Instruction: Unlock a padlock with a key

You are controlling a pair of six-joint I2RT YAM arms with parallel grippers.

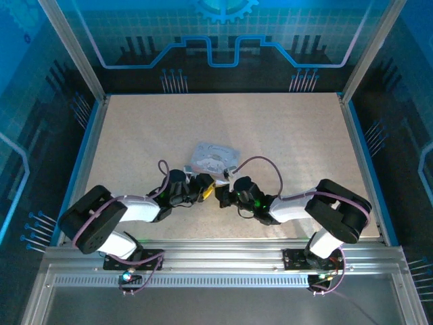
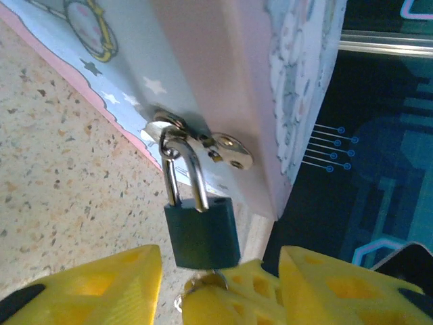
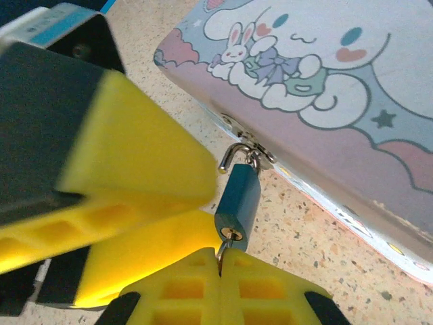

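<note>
The dark padlock (image 2: 201,230) (image 3: 238,200) hangs by its silvery shackle (image 2: 193,172) from the hasp of the cartoon tin box (image 3: 318,101) (image 1: 215,159). The key (image 3: 223,245) sits in the keyhole at the padlock's underside. My right gripper (image 3: 222,256) (image 1: 224,193) is shut on the key's bow. In the right wrist view the shackle's free end (image 3: 223,165) looks lifted out of the body. My left gripper (image 2: 222,261) (image 1: 201,189) is open, its yellow fingers (image 2: 101,288) standing on either side of the padlock without pinching it.
The tin box rests on the speckled table (image 2: 61,169) near the middle front. Both arms crowd together just in front of it. The enclosure's glass walls and metal frame (image 1: 88,74) ring the table, with free surface behind and beside the box.
</note>
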